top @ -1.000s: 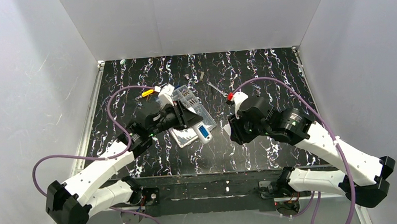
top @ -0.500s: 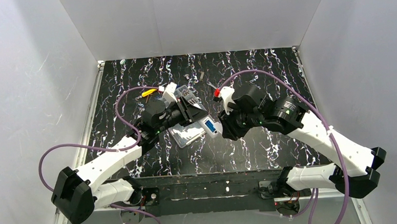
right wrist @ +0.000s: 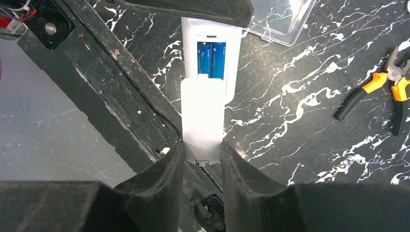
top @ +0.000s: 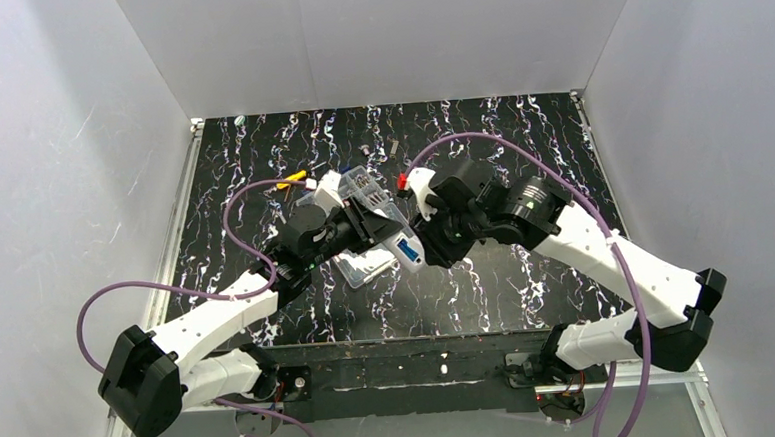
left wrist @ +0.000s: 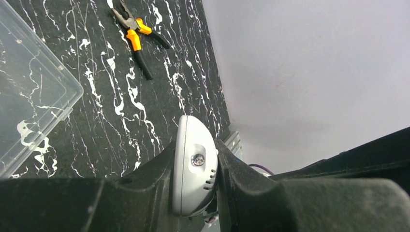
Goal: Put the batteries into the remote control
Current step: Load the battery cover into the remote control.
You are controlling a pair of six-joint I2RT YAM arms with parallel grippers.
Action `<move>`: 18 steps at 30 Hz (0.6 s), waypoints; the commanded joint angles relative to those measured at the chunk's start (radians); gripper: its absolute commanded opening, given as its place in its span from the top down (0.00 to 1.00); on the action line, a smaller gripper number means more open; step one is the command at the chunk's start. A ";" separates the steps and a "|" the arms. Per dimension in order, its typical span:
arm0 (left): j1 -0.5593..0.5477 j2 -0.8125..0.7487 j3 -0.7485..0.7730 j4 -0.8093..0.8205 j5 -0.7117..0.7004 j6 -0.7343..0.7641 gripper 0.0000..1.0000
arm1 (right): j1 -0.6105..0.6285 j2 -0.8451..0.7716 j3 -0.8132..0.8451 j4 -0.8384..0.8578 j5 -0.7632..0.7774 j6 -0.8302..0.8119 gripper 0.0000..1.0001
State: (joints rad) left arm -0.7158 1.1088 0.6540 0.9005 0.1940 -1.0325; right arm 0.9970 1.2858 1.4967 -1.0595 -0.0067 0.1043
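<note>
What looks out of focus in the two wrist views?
Left wrist view: black fingers near the lens soft, orange-handled pliers sharp. Right wrist view: fingers equally blurred; two blue cylindrical batteries in the slim white plastic remote control crisp.

The table [top: 519, 131] is black all over, shot through with white marble streaks and boxed in by plain pale grey walls [top: 384, 38], while the arms [top: 209, 323] show white shells with black joints and trail purple cables [top: 137, 284]. In the middle the remote [right wrist: 188, 48] is white, its cover [right wrist: 203, 121] is the same white, and two bright blue batteries [right wrist: 211, 60] shine in the recess between black fingers [right wrist: 159, 179]. The pliers [left wrist: 135, 38] flash orange and black handles under grey metal, and the box [left wrist: 29, 96] is clear, the marble pattern showing straight through it.
</note>
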 commanded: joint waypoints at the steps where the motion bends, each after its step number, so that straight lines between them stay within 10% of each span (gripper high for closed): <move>1: -0.003 -0.038 0.002 0.054 -0.046 -0.028 1.00 | -0.001 0.033 0.052 0.023 0.002 -0.022 0.65; 18: -0.003 -0.015 0.028 0.047 0.003 -0.072 1.00 | -0.019 0.097 0.047 0.092 0.001 -0.058 0.65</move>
State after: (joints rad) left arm -0.7158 1.1091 0.6476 0.8997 0.1707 -1.0927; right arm 0.9905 1.3853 1.5112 -1.0134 -0.0063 0.0738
